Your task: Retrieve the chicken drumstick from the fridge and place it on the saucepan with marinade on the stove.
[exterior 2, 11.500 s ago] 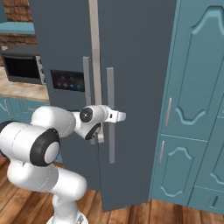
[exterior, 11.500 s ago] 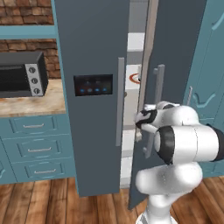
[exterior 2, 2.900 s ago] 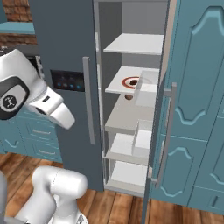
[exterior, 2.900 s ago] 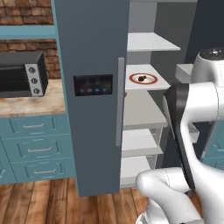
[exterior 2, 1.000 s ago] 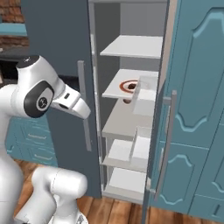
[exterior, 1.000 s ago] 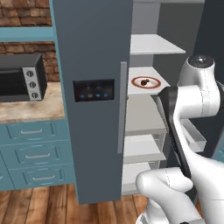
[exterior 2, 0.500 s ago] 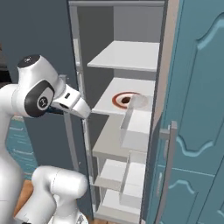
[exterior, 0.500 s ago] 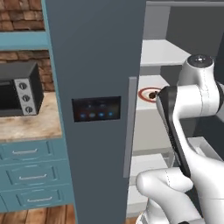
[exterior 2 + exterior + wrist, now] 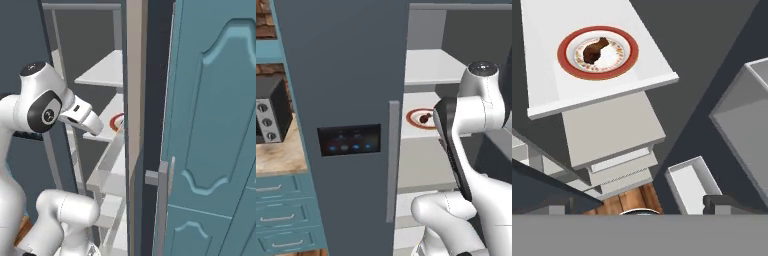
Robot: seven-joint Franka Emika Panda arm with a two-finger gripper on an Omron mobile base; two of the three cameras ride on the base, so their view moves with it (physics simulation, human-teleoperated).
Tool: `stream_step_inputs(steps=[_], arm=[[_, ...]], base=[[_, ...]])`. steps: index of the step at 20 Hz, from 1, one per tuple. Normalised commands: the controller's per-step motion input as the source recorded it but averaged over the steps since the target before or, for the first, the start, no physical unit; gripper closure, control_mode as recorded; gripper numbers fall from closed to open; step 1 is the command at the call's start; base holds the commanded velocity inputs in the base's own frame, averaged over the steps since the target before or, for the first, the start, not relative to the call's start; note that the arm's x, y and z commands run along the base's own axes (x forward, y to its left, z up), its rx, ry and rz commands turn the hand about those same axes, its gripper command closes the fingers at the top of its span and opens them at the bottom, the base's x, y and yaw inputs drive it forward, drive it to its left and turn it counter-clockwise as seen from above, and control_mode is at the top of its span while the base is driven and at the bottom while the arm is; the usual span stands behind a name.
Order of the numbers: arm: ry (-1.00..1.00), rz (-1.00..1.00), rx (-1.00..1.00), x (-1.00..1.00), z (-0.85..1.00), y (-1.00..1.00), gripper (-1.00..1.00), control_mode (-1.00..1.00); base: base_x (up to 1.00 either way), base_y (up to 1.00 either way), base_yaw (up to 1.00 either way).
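I aim at the chicken drumstick (image 9: 594, 50), upper left on its red-rimmed plate (image 9: 626, 62) inside the fridge (image 9: 346, 75); I should descend centred. End effector state: open and empty.

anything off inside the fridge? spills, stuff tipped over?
Nothing stands out. The dark-brown chicken drumstick lies on the white red-rimmed round plate, which sits flat on a white shelf of the open slate-grey fridge. No spills or damage visible.
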Motion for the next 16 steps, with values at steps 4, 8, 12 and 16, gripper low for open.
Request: stream_step_inputs(steps=[4, 8, 12, 16], arm=[[0.00, 0.00, 0.00, 0.00, 0.00, 0.00, -1.00, 1.00], [0.00, 0.00, 0.00, 0.00, 0.00, 0.00, -1.00, 1.00], [0.00, 0.00, 0.00, 0.00, 0.00, 0.00, -1.00, 1.00], [0.00, 0.00, 0.00, 0.00, 0.00, 0.00, -1.00, 1.00]], base=[[0.06, -0.52, 0.03], [0.18, -0.25, 0.02], [0.29, 0.28, 0.00], [0.45, 0.01, 0.00]])
